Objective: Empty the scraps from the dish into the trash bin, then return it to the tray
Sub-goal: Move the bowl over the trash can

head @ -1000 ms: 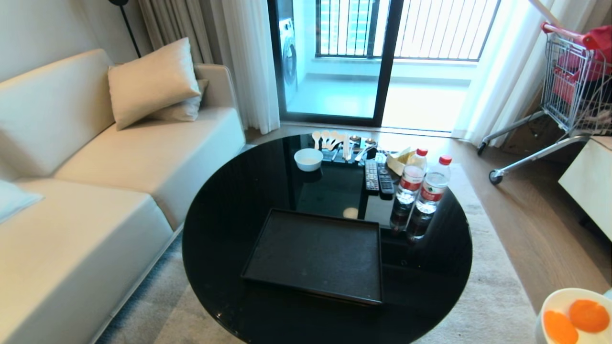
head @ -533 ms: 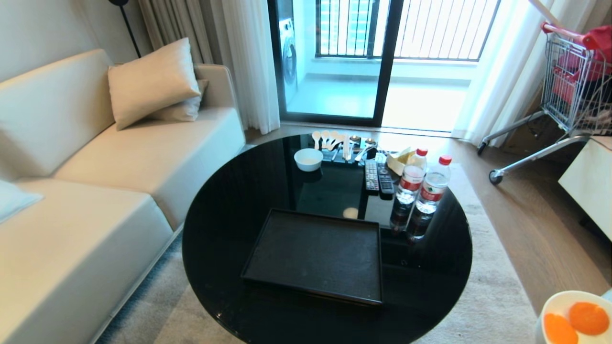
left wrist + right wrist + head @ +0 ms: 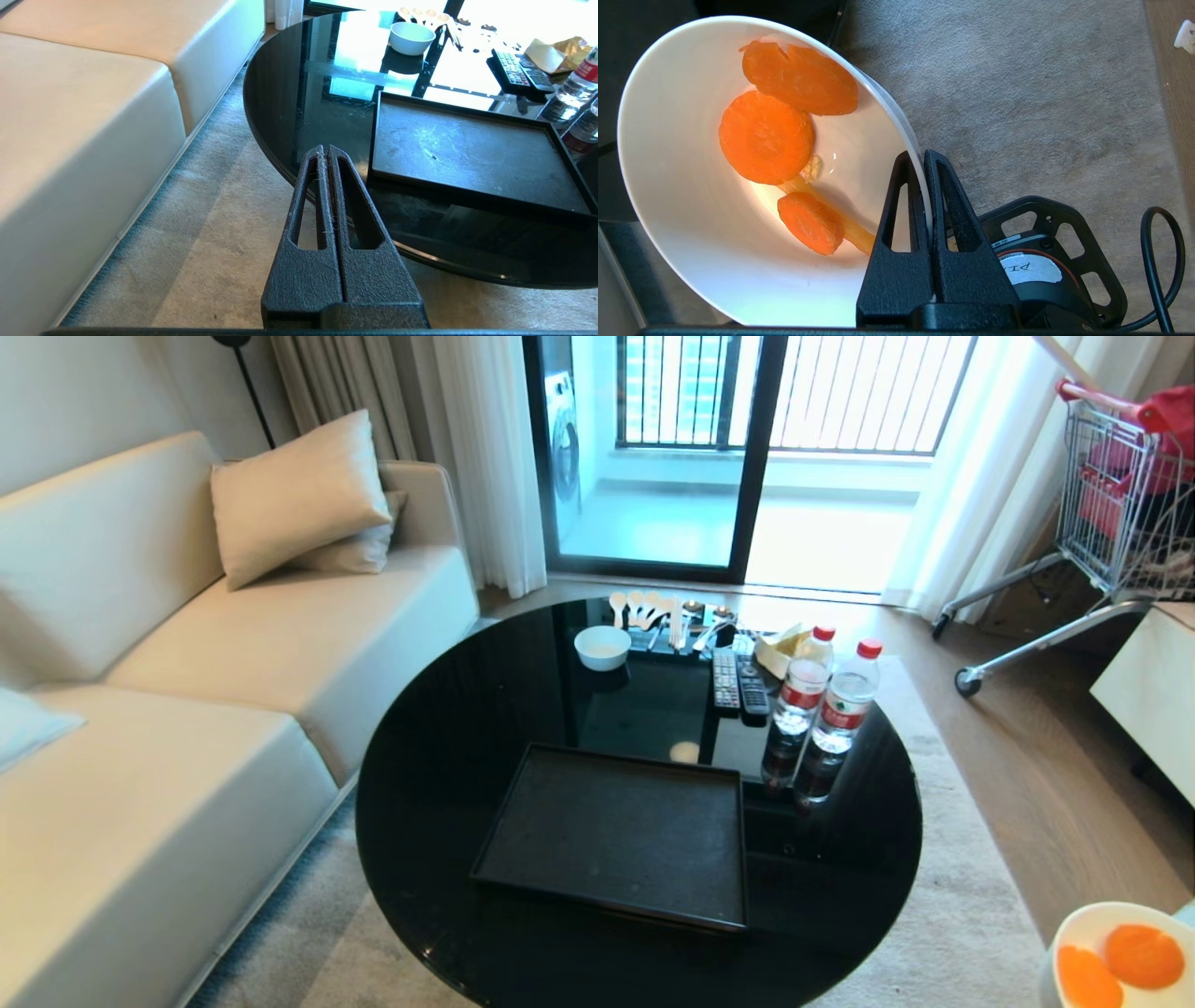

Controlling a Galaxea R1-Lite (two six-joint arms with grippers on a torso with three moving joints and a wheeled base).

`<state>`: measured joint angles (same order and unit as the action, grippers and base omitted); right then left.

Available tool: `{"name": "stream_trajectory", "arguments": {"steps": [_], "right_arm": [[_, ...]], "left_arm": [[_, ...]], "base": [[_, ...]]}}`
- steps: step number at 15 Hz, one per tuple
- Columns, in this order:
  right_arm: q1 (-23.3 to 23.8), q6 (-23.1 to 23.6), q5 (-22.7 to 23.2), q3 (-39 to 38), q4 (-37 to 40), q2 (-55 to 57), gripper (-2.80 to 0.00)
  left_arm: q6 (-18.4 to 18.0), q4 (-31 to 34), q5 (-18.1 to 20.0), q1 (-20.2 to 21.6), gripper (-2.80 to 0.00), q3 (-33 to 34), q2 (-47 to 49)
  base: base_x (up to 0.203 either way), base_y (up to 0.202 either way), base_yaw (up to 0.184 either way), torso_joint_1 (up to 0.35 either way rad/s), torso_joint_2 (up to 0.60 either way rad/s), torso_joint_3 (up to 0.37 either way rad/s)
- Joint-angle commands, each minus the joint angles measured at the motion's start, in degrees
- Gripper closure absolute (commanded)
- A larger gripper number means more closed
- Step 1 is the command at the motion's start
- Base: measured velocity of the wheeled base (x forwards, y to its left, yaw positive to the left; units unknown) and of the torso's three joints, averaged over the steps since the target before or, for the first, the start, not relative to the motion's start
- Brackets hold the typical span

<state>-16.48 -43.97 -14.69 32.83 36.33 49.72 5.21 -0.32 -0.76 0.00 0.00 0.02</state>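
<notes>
Right gripper [image 3: 924, 161] is clamped on the rim of the dish [image 3: 691, 242], held off the bench [image 3: 448, 728] over the carpet [image 3: 1017, 93], beyond its near right edge. The scraps [image 3: 767, 137] (three carrot slices) lie inside. The tray [image 3: 621, 831] sits near the bench's front edge. Left gripper [image 3: 325, 151], fingers together, hangs by the bench's left edge.

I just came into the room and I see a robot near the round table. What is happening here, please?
The right pincer is shut on the rim of a white bowl with three carrot slices inside. It holds the bowl over the carpet, to the right of the black table. The black tray on the table is bare, waiting for the bowl. No trash bin is in view. The left pincer is shut and idle, off the table's edge on the sofa side.
</notes>
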Motion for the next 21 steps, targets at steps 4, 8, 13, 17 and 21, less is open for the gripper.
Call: {"name": "stream_trajectory", "arguments": {"steps": [4,8,13,17,21], "right_arm": [[-0.13,-0.24,-0.07,-0.87,0.02,0.14,0.0],[-0.22,-0.24,-0.08,-0.92,-0.03,0.21,0.0],[-0.66,-0.68,-0.08,-1.01,-0.03,0.21,0.0],[-0.66,-0.68,-0.08,-1.02,-0.03,0.21,0.0],[-0.66,-0.68,-0.08,-1.98,-0.2,0.21,0.0]], "left_arm": [[0.06,-0.03,-0.03,0.0,0.0,0.0,-0.02],[0.06,-0.03,-0.03,0.0,0.0,0.0,-0.02],[0.06,-0.03,-0.03,0.0,0.0,0.0,-0.02],[0.06,-0.03,-0.03,0.0,0.0,0.0,-0.02],[0.06,-0.03,-0.03,0.0,0.0,0.0,-0.02]], "base": [[0.0,0.0,0.0,0.0,0.0,0.0],[0.0,0.0,0.0,0.0,0.0,0.0],[0.0,0.0,0.0,0.0,0.0,0.0],[0.0,0.0,0.0,0.0,0.0,0.0],[0.0,0.0,0.0,0.0,0.0,0.0]]}}
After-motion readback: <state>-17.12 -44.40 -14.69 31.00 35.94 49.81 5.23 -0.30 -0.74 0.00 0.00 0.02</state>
